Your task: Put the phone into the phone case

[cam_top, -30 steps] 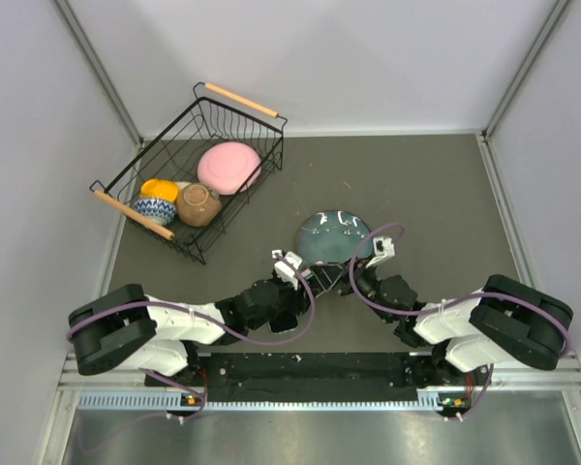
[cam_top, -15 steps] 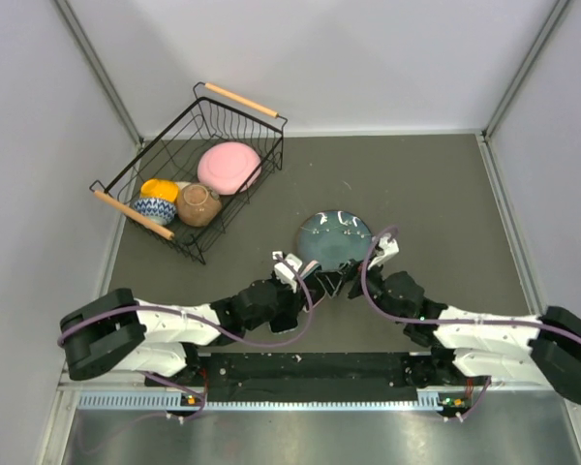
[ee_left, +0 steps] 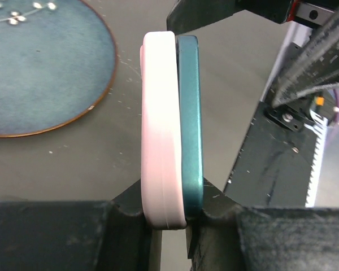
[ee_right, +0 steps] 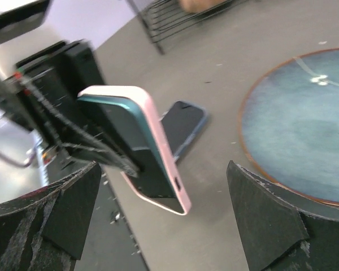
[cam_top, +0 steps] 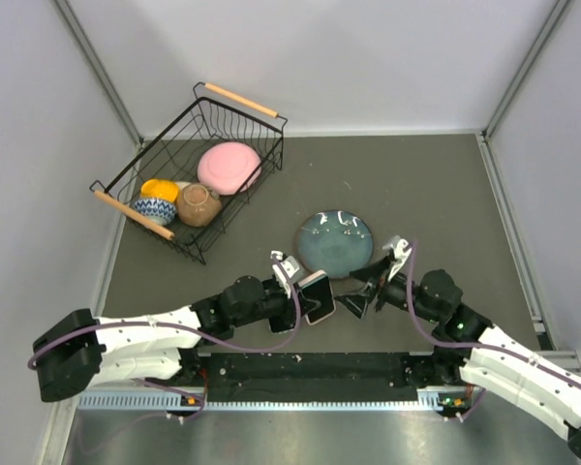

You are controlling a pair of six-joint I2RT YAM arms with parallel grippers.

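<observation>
Clamping the phone and its case together by their lower end, the left hand [ee_left: 168, 210] is closed on the pair, with one matte black finger pressed to each outer face. The phone case [ee_left: 158, 124] is a pale pink shell with rounded corners and a smooth, faintly glossy rim. The phone [ee_left: 190, 124] is a slim teal slab with a satin sheen. It lies flat against the case, its edge standing proud of the pink rim; whether it is fully seated cannot be told. The pair is held on edge above the surface [cam_top: 436, 194], near the middle of its near edge.

Just beside them, the right hand [cam_top: 361, 293] has its two blocky black fingers spread wide and grips nothing.

A round plate [cam_top: 335, 242], glazed deep blue-green with a thin brown rim and small white flecks, lies flat toward the middle of the surface, which is dark grey, matte and dotted with pale specks. The right wrist view shows a dark slab [ee_right: 183, 125], flat with a rounded blue-grey rim, lying on the surface between the held pair and the plate; what it is cannot be told.

Toward the far left corner sits a black wire basket [cam_top: 261, 136] with two wooden handles. It holds a smooth pink dish [cam_top: 229, 167], a brown pot [cam_top: 198, 205], an orange bowl [cam_top: 159, 188] and a blue patterned bowl [cam_top: 155, 209].
</observation>
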